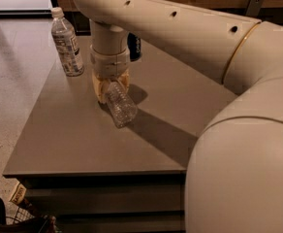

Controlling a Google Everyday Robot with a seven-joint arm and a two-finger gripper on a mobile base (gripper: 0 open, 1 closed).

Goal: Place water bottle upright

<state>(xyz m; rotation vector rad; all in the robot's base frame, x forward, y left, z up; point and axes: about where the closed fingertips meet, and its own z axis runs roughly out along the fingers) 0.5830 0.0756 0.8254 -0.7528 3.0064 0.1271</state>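
Note:
The water bottle [119, 106] is small, clear and ribbed. It lies tilted on the grey table [73, 135], base toward the camera and cap end hidden between my fingers. My gripper [110, 87] points straight down over the table's middle. Its tan fingers [100, 89] close on the bottle's upper part from both sides. The bottle's base rests on or just above the tabletop.
A taller smooth clear bottle [67, 42] with a white text label stands upright at the table's back left. A dark can [134, 46] stands behind the arm, mostly hidden. The table's front edge is near the camera. A basket [15, 220] sits on the floor at bottom left.

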